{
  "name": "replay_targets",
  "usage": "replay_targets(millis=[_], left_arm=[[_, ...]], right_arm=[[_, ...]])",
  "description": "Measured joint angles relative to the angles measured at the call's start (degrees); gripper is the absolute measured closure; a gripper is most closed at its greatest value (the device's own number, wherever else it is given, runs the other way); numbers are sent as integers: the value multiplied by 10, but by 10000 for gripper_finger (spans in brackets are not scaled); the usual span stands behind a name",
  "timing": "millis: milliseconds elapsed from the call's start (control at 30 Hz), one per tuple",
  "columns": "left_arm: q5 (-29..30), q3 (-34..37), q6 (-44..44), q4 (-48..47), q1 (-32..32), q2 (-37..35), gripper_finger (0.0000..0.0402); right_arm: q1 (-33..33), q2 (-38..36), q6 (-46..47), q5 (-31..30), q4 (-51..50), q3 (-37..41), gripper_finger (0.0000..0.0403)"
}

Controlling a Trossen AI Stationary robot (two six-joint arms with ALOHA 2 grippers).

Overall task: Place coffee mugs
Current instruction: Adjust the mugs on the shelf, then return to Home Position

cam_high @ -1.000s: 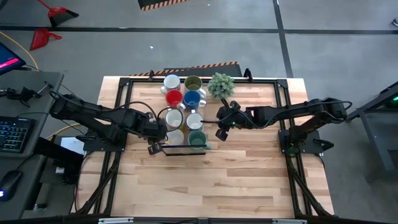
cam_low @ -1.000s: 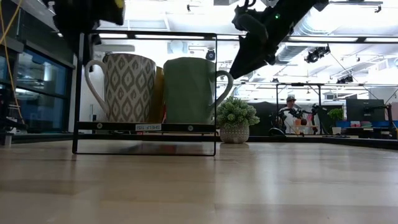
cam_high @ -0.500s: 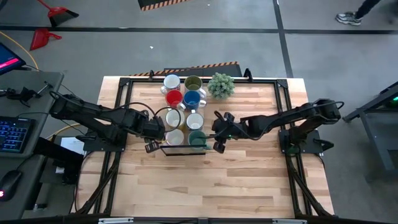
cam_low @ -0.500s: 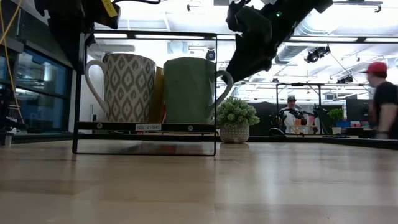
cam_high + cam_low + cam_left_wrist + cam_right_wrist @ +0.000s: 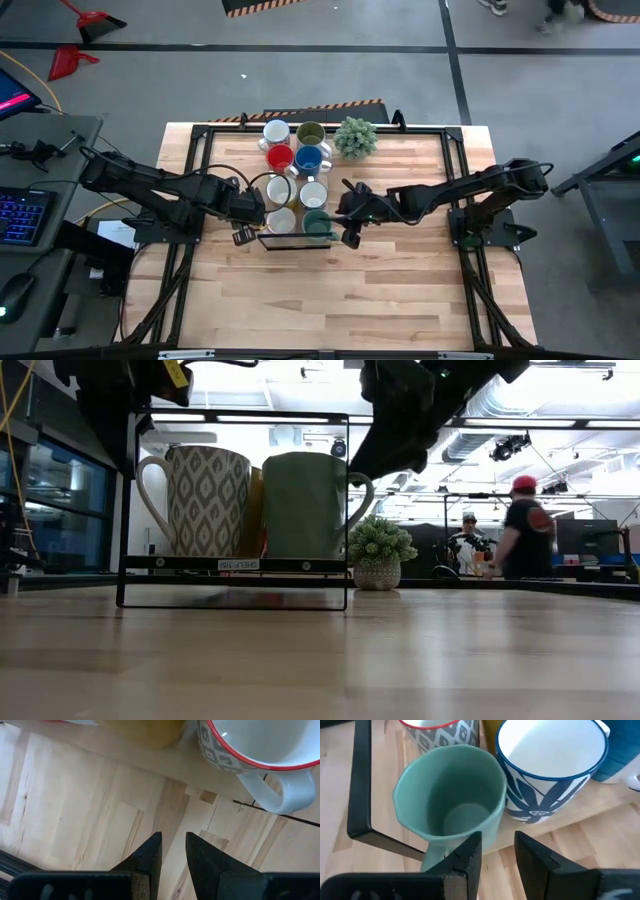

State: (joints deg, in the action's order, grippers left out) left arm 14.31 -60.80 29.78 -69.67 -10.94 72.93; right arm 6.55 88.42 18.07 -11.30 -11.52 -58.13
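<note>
In the high view, eight mugs cluster at the table's middle: white (image 5: 277, 131), olive (image 5: 310, 133), red (image 5: 280, 157), blue (image 5: 309, 158), two white (image 5: 280, 188) (image 5: 313, 193), a patterned one (image 5: 281, 218) and teal (image 5: 317, 222). The near ones stand upright on a black-framed rack's shelf (image 5: 235, 565). My right gripper (image 5: 347, 228) (image 5: 497, 852) hovers narrowly open just right of the teal mug (image 5: 450, 805), above its handle (image 5: 360, 490). My left gripper (image 5: 243, 236) (image 5: 173, 847), narrowly open, hangs beside the patterned mug (image 5: 250, 745) at the rack's left end.
A small potted plant (image 5: 355, 137) stands right of the olive mug. The rack's black frame (image 5: 360, 785) borders the teal mug. Bare wooden table (image 5: 330, 300) stretches toward the near edge. A person (image 5: 520, 535) walks in the room beyond.
My right gripper has moved toward the table's left and near edge and sunk a little, closing in on the teal mug. My left gripper has shifted slightly beside the rack's left end. The mugs have stayed put.
</note>
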Motion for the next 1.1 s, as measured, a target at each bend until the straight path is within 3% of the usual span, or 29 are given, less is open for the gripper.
replay_targets(millis=[633,800,967,1100], left_arm=[[0,0,-1,0,0,0,323],[-1,-5,-54,-35,0,-8,323],[3,-35,-89,-104,0,-41,323],[27,-44,-89,-100,0,-99,323]], right_arm=[[0,0,-17,65,24,0,300],[0,-4,-50,70,20,0,300],[-3,-48,-87,32,-10,0,300],[-6,-114,-135,20,-61,0,300]])
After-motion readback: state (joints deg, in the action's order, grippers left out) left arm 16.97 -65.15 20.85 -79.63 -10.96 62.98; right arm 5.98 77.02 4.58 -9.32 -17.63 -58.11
